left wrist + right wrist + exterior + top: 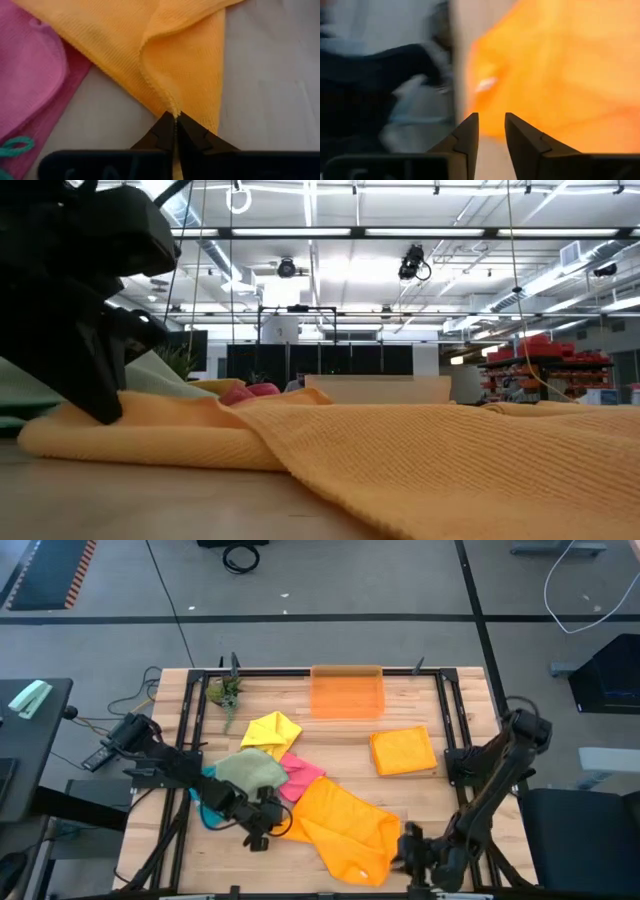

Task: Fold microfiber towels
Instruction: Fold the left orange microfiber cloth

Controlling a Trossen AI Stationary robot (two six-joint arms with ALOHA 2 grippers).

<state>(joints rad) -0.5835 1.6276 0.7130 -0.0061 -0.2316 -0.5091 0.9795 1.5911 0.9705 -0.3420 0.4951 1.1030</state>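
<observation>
Left wrist view: left gripper [175, 116] pinches orange towel [165, 55] (corner).

orange towel [345, 825]: largest cloth, loosely spread and rumpled, partly doubled over, near the tabletop's front edge, about mid-width; one corner pinched to a point on its left side.
folded orange towel [403, 751]: neat flat square, right of centre, apart from the rest.
yellow towel [272, 730]: crumpled, left of centre, toward the back.
pink towel [302, 778]: crumpled, between yellow and orange, touching both.
sage green towel [251, 770]: bunched, overlapping the pink one's left side.
teal towel [210, 811]: mostly hidden, left of the sage green.
</observation>
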